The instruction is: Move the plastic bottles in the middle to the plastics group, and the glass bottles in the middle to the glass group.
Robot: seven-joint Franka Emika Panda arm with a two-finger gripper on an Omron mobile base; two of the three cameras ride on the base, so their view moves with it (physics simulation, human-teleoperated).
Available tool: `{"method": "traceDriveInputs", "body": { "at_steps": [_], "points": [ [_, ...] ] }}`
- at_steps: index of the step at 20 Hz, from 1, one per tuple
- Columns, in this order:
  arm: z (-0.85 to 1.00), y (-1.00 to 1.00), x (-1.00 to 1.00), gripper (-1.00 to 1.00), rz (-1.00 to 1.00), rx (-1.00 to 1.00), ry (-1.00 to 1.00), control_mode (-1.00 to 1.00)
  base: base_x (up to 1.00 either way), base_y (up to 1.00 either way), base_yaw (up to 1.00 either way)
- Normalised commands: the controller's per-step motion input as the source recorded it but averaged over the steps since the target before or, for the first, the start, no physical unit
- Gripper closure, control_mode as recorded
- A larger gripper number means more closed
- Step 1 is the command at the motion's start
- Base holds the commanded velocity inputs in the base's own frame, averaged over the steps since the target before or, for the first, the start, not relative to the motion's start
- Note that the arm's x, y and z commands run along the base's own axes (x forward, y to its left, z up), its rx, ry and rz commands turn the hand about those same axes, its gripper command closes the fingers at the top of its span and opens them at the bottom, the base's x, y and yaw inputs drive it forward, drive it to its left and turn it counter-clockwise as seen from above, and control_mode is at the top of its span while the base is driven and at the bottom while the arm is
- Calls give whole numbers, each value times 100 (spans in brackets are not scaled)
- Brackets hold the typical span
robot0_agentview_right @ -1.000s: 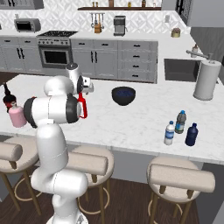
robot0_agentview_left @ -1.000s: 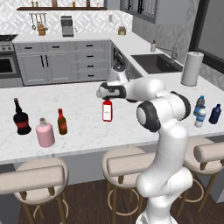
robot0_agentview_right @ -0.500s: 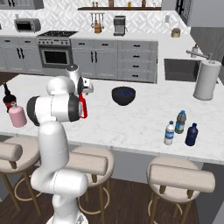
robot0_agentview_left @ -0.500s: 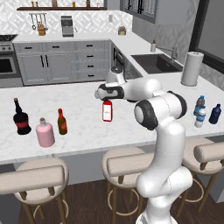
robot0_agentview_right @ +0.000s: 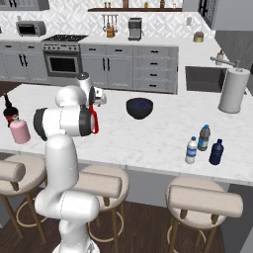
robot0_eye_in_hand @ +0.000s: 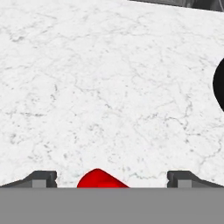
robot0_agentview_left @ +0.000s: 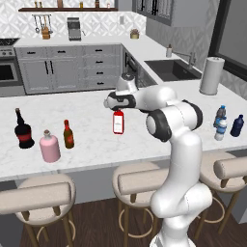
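The slim red bottle (robot0_agentview_left: 118, 122) with a white label stands mid-counter. My gripper (robot0_agentview_left: 117, 109) hovers right over its top, open. In the hand view the fingertips (robot0_eye_in_hand: 43, 177) are wide apart and the red bottle (robot0_eye_in_hand: 100, 179) peeks up between them, touching neither. At the left stand the black long-necked bottle (robot0_agentview_left: 22, 130), the small brown bottle (robot0_agentview_left: 68, 134) and the squat pink bottle (robot0_agentview_left: 49, 147). At the right, the white-capped clear bottle (robot0_agentview_right: 191, 150) stands beside the blue-capped bluish bottle (robot0_agentview_right: 203, 138) and the dark blue bottle (robot0_agentview_right: 216, 152).
A black bowl (robot0_agentview_right: 139, 107) sits on the counter behind the red bottle and shows as a dark patch (robot0_eye_in_hand: 219, 83) in the hand view. A paper towel roll (robot0_agentview_left: 210, 75) stands at the far right by the sink (robot0_agentview_left: 171, 69). Stools line the counter's front edge.
The hand has shifted only slightly above the red bottle. The bottle stands in the same spot on the counter.
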Motion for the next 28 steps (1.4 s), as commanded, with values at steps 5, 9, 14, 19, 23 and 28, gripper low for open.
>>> {"method": "traceDriveInputs", "body": {
  "at_steps": [5, 9, 14, 19, 23, 28],
  "points": [
    [-12, 1, 7, -100, 0, 0, 0, -100, 0, 0, 0],
    [-17, 3, 11, -100, 0, 0, 0, -100, 0, 0, 0],
    [-18, 4, 12, 100, 0, 0, 0, -100, 0, 0, 0],
    [-4, 0, 1, 100, 0, 0, 0, -100, 0, 0, 0],
    [0, -1, -11, 100, 3, 0, -3, -100, 0, 0, 0],
    [20, -6, -39, 100, 17, 3, -1, -100, 0, 0, 0]
  ]
}}
